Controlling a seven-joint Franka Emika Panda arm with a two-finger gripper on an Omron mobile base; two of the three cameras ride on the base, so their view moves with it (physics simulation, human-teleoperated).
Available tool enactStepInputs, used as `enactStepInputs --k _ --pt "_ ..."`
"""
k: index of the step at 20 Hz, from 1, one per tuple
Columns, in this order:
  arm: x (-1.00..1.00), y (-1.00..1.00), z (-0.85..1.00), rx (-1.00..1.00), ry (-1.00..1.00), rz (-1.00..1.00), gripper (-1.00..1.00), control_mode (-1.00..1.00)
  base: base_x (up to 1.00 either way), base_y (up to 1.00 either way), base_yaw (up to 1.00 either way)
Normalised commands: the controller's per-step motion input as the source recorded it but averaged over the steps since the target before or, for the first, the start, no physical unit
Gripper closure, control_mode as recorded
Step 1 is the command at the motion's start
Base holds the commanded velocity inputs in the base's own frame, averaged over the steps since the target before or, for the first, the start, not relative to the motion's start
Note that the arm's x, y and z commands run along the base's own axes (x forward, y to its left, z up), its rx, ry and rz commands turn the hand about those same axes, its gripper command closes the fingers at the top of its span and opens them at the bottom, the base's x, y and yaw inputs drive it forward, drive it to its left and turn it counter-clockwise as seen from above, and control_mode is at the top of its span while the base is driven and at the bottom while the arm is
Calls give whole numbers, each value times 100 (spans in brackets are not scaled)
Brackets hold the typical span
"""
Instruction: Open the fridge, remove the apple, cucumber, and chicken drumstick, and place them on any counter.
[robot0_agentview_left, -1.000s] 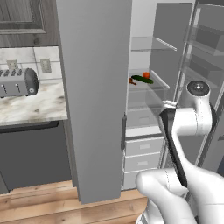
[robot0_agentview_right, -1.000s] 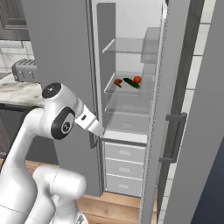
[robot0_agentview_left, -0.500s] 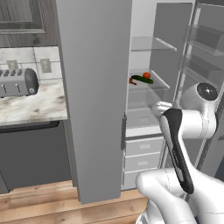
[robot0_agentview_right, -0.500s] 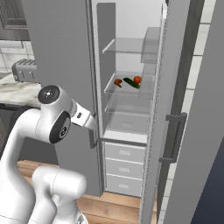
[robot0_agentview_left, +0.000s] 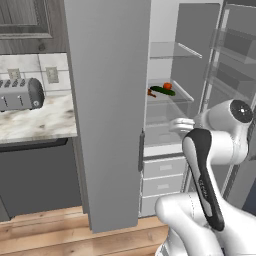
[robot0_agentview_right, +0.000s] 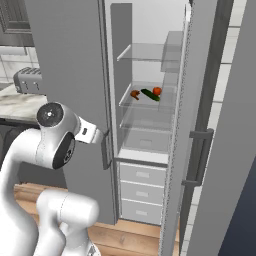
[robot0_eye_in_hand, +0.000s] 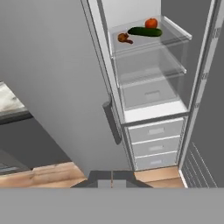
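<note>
The fridge (robot0_agentview_left: 107, 100) has its left door closed and its right door (robot0_agentview_right: 200, 125) swung wide, baring the white interior. On one glass shelf lie the red-orange apple (robot0_agentview_left: 167, 86) (robot0_agentview_right: 157, 91) (robot0_eye_in_hand: 151, 23), the dark green cucumber (robot0_agentview_left: 162, 91) (robot0_agentview_right: 149, 94) (robot0_eye_in_hand: 145, 31) and the brown chicken drumstick (robot0_agentview_left: 151, 93) (robot0_agentview_right: 134, 94) (robot0_eye_in_hand: 124, 38). My gripper (robot0_eye_in_hand: 111, 178) is shut and holds nothing. It hangs in front of the open compartment, well below and short of that shelf, next to the closed door's handle (robot0_agentview_right: 106, 150). The marble counter (robot0_agentview_left: 35, 122) (robot0_agentview_right: 15, 102) lies to the left.
A steel toaster (robot0_agentview_left: 20, 94) (robot0_agentview_right: 30, 80) stands on the counter. White drawers (robot0_eye_in_hand: 155, 138) fill the fridge's lower part below an empty shelf (robot0_eye_in_hand: 148, 94). The open door carries shelf bins (robot0_agentview_left: 235, 50). A wooden floor (robot0_agentview_left: 45, 230) runs in front.
My arm has drawn back a little and sunk lower, away from the fridge opening. The three foods on the shelf have not moved, and the gripper has stayed shut.
</note>
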Motion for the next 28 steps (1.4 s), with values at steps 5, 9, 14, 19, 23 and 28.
enactStepInputs --k 5,9,14,19,23,28 --pt "-13 3 26 0 0 -10 100 -100 0 0 0" --pt "-31 1 40 0 0 -11 100 -100 0 0 0" --pt "-36 2 27 0 -12 0 100 -100 0 0 0" --pt "-40 0 25 0 -16 4 100 -100 0 0 0" --pt "-48 0 33 0 -14 8 100 -100 0 0 0" --pt "-14 1 42 0 1 -1 100 -100 0 0 0"
